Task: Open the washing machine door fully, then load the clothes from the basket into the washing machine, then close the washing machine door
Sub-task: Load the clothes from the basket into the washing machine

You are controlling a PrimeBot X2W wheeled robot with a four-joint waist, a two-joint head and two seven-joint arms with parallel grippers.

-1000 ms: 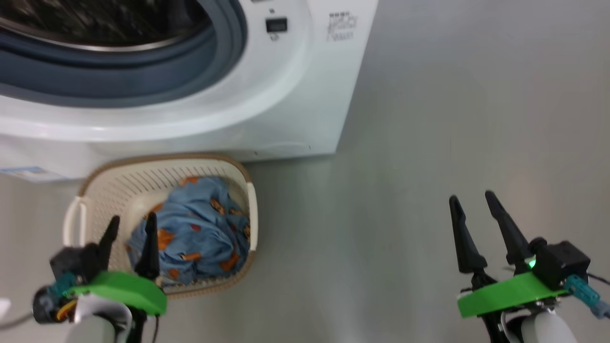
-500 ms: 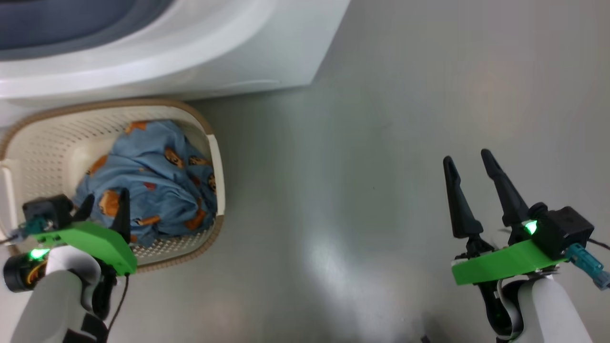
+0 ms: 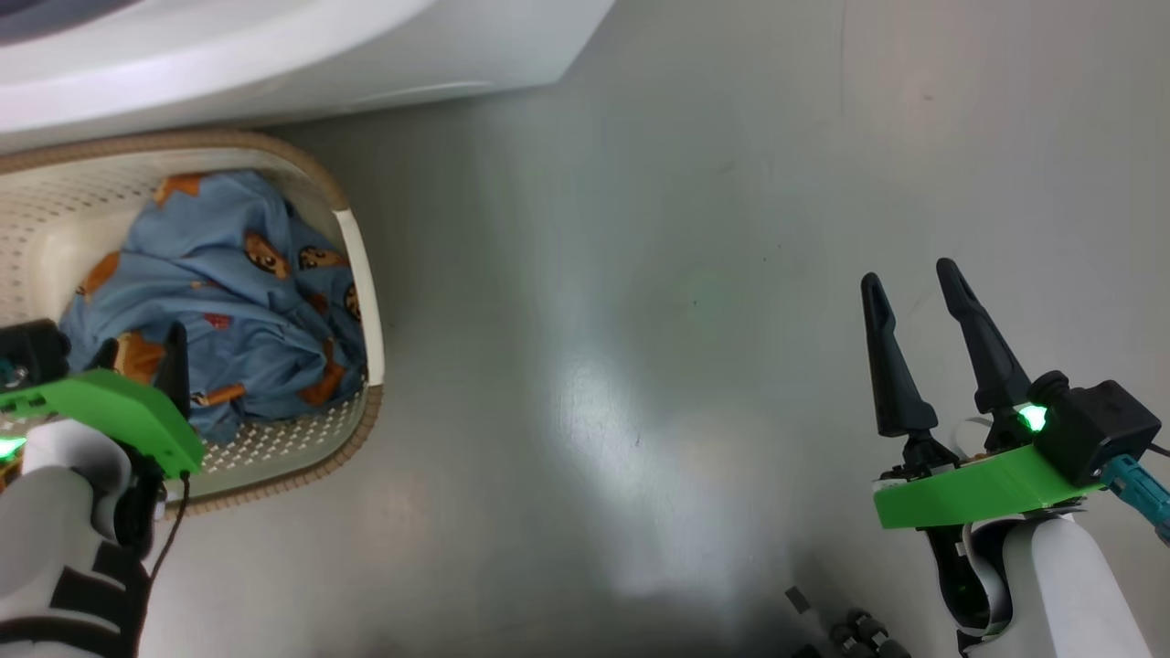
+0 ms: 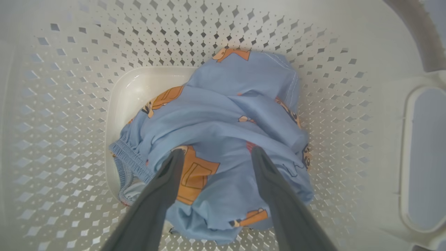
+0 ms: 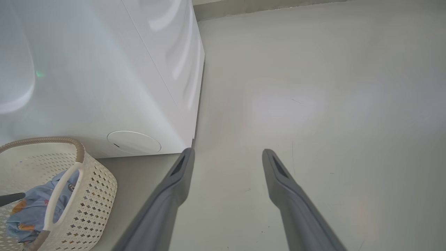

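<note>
The cream basket [image 3: 361,274] stands on the floor against the white washing machine [image 3: 274,55]. The light blue clothes [image 3: 228,274] with orange figures lie bundled inside it. My left gripper [image 3: 142,352] is down in the basket, open. In the left wrist view its fingertips [image 4: 177,157] straddle a fold of the clothes [image 4: 226,115], well above the cloth, with the basket wall [image 4: 69,87] all around. My right gripper [image 3: 909,277] hangs open over bare floor, holding nothing. The washing machine door is out of view.
The right wrist view shows my right gripper [image 5: 228,152] above the grey floor [image 5: 313,104], the washing machine's corner [image 5: 104,69] with its round flap [image 5: 134,142], and the basket [image 5: 94,181]. Small dark parts [image 3: 850,631] lie at the head view's bottom edge.
The head camera has tilted down, so the machine's opening has slid out of the top. My left gripper has sunk lower into the basket towards the clothes. The right gripper has also moved down.
</note>
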